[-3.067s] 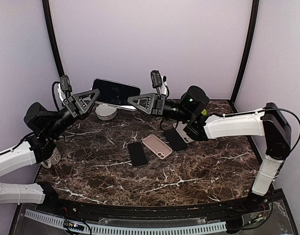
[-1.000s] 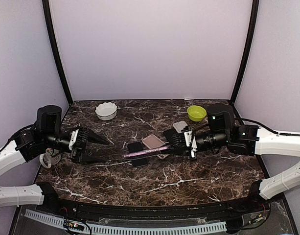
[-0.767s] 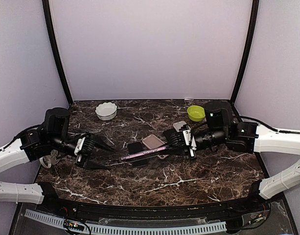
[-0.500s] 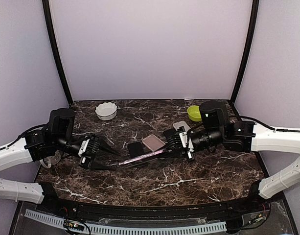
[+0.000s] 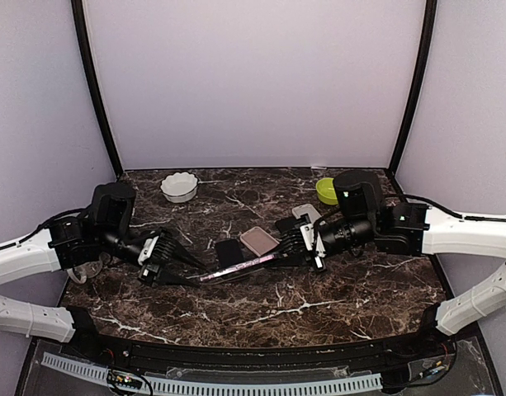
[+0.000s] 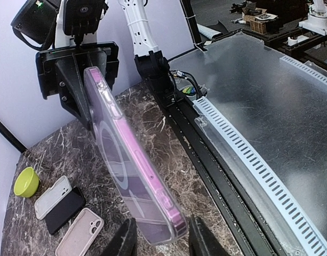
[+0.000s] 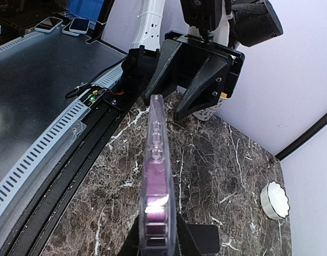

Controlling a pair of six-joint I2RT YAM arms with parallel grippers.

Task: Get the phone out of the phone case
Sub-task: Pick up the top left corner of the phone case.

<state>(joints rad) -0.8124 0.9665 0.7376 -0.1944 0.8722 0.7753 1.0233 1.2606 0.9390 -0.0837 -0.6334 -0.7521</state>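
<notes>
A purple phone [image 5: 236, 268] in a clear phone case [image 6: 107, 154] hangs edge-on above the marble table [image 5: 335, 289], between the two arms. My right gripper [image 5: 287, 252] is shut on its right end, and in the right wrist view the fingers [image 7: 132, 241] press both faces of the phone [image 7: 157, 176]. My left gripper [image 5: 195, 276] straddles the free left end. In the left wrist view its fingertips [image 6: 126, 237] stand on either side of the phone [image 6: 147, 176], with a small gap on the right side.
On the table behind the held phone lie a black phone [image 5: 229, 252], a pink-cased phone [image 5: 259, 240] and a grey one [image 5: 306, 214]. A white bowl [image 5: 179, 186] and a green bowl [image 5: 327, 190] stand at the back. A cup [image 5: 83, 268] sits by the left arm.
My left gripper has moved right until its fingers enclose the phone's free end, and its jaws have narrowed. The right gripper has carried the phone slightly left and lower.
</notes>
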